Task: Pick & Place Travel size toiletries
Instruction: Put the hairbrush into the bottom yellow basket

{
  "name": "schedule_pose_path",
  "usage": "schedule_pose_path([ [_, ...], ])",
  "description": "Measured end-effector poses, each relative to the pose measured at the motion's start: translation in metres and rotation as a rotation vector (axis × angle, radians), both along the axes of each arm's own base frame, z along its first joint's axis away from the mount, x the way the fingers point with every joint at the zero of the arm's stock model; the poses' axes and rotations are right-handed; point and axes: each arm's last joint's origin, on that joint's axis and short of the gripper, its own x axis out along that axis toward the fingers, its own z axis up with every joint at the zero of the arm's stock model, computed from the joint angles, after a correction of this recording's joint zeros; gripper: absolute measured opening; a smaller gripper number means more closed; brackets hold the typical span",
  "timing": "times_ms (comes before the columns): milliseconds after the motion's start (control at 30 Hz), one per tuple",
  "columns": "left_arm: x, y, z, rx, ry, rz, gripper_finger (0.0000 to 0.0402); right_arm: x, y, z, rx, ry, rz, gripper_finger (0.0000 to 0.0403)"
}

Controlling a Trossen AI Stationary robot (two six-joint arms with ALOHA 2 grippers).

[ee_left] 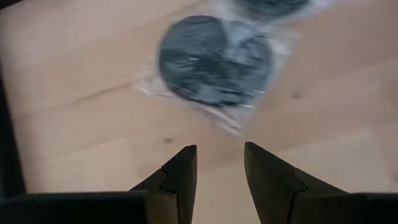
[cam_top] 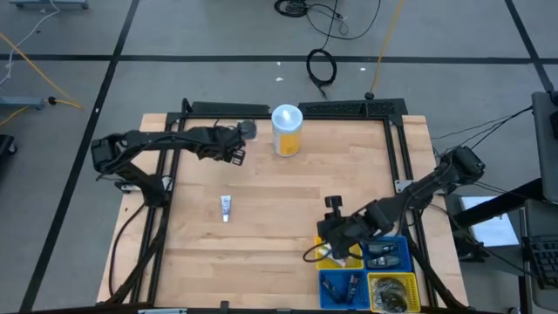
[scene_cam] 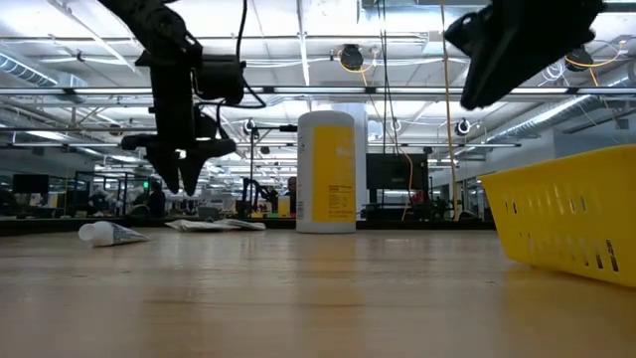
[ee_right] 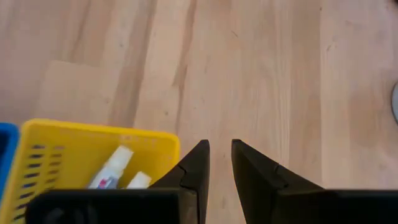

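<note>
My left gripper (cam_top: 237, 146) (scene_cam: 185, 185) hovers open near the table's far edge, fingers pointing down just short of a grey round flat packet (ee_left: 214, 59) (cam_top: 248, 129) in clear wrap lying flat on the wood. A second such packet (ee_left: 273, 6) lies just beyond it. A small white tube (cam_top: 225, 208) (scene_cam: 109, 234) lies on its side mid-table. My right gripper (cam_top: 336, 234) (ee_right: 220, 149) hangs above the edge of a yellow basket (ee_right: 81, 140) (scene_cam: 566, 214), fingers a narrow gap apart and holding nothing. White tubes (ee_right: 115, 168) lie inside that basket.
A tall yellow-and-white canister (cam_top: 287, 129) (scene_cam: 328, 169) with a white lid stands upright at the far edge, right of the left gripper. Blue bins (cam_top: 388, 253) and another yellow bin (cam_top: 392, 292) sit beside the basket at the near right corner. Bare wood lies in the middle.
</note>
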Motion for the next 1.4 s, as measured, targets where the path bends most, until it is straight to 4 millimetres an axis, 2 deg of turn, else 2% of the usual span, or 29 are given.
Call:
schedule_pose_path([
  [167,-0.011,0.024,-0.004,-0.036,-0.046,0.032,0.0134,0.004,-0.011,-0.019,0.009,-0.026,-0.028,0.0059],
  [467,-0.031,0.059,-0.013,-0.045,-0.153,0.068,0.0134,0.006,-0.025,-0.036,0.024,-0.052,-0.072,0.0059],
  [700,-0.036,0.072,-0.017,-0.026,-0.159,0.046,0.0134,0.006,-0.028,-0.044,0.022,-0.078,-0.058,0.0059],
  [1033,-0.033,0.087,-0.042,-0.05,-0.112,0.027,0.0134,0.008,-0.027,-0.042,0.022,-0.101,-0.042,0.0059],
  [1400,-0.029,0.094,-0.055,-0.069,-0.108,-0.049,0.0126,0.009,-0.028,-0.042,0.02,-0.103,-0.046,0.0059],
])
